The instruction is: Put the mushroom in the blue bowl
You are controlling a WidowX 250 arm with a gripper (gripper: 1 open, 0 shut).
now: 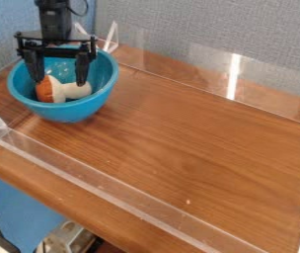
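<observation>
And here the small toy mushroom with the orange-brown cap and stubby cream-white stem point(71, 91) is seen lying on its side inside the round, deep, glossy turquoise-blue bowl point(63, 111)! The cap is turned to the left of the view, the pale stem to the right, and the whole toy is ringed by the bowl's smooth wall. Above it, the black, two-fingered hand point(59, 78) is held wide, its dark fingers pointed down into the bowl's opening and spread well apart, with nothing gripped between them. Whether the mushroom is touched by a fingertip cannot be told from this angle. The bowl is set at the far left corner of the brown, wood-grained worktop point(180, 138), near the grey, textured wall panel point(219, 40). The worktop is bordered by a clear, shiny strip point(126, 196) along its near side, and a bright vertical glare is caught towards the back.
</observation>
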